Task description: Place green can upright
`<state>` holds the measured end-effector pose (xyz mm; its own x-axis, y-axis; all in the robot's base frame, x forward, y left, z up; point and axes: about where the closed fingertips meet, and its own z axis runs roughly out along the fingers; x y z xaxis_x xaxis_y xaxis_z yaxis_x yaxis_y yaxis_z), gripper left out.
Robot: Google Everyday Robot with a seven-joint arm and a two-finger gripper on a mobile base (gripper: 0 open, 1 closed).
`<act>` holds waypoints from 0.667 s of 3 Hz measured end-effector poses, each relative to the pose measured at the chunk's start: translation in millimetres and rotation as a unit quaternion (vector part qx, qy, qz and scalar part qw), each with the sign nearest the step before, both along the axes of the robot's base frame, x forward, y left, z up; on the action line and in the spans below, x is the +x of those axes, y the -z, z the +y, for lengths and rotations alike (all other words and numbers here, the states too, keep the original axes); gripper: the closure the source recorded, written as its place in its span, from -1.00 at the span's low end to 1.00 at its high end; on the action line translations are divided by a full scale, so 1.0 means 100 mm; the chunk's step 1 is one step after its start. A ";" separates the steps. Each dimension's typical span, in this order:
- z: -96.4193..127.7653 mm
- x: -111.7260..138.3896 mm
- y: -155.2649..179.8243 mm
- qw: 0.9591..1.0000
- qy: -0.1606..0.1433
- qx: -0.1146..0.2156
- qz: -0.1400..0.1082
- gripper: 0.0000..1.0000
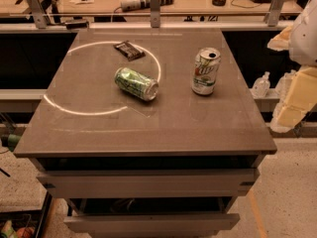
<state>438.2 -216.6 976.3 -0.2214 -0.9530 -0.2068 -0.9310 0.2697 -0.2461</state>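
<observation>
The end effector hangs off the side of the grey stone-topped bench, past its edge and well above its top. It shows only as pale, yellowish blocks at the frame's border, so I cannot tell how far open it is. It does not appear to have hold of anything from the bench.

The bright green aluminium soda can lies on its side near the middle of the bench, well apart from the end effector. Its silver end is turned partly towards the end effector and the near edge. The mostly white soda can with the green and red logo stands upright between the two, nearer the end effector.

The main risks, as I judge them:
- **Knocking the white can:** a straight reach to the green can passes close by it, and a brush from the arm would likely topple it.
- **Rolling:** the green can rests on its curved wall, so an off-centre touch could send it rolling, perhaps towards the dark flat snack wrapper lying beyond it.
- **Slipping:** thin, smooth aluminium may slip or dent in a hard squeeze.
- **Falling again:** if it is released while tilted, it would probably drop back on its side.
</observation>
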 end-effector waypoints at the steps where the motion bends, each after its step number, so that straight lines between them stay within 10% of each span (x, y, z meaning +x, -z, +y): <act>1: 0.04 0.00 -0.03 1.000 0.005 0.000 -0.004 -1.00; 2: 0.32 0.06 -0.02 1.000 0.012 -0.010 0.002 -1.00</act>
